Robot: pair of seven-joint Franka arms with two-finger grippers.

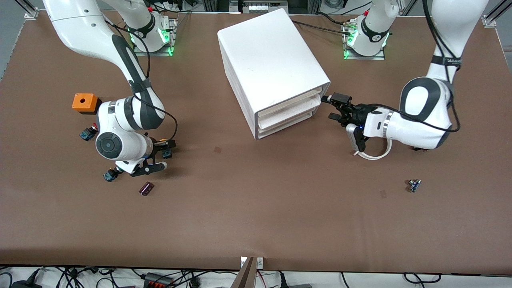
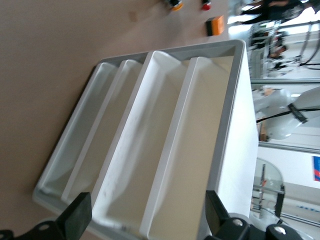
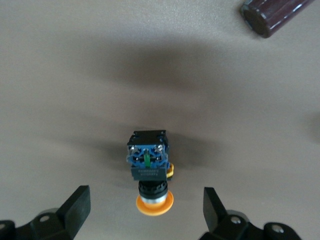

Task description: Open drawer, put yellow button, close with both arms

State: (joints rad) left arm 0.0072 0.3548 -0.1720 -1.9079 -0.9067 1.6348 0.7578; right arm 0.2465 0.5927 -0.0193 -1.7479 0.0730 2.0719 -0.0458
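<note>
The yellow button (image 3: 149, 172) lies on its side on the table, its orange cap toward my right gripper (image 3: 145, 216). That gripper is open and low over the button, with a finger on each side of the cap and not touching it. In the front view the button (image 1: 165, 149) sits just under the right gripper (image 1: 159, 157), toward the right arm's end of the table. The drawer (image 1: 294, 101) is shut in the white cabinet (image 1: 272, 56). My left gripper (image 1: 337, 107) is open, right at the cabinet's front corner, level with the drawer (image 2: 212, 125), and holds nothing.
An orange box (image 1: 85, 103), a red-capped switch (image 1: 89, 132), another small switch (image 1: 110, 175) and a dark maroon piece (image 1: 147, 189) lie around the right gripper. A small part (image 1: 414, 185) lies toward the left arm's end.
</note>
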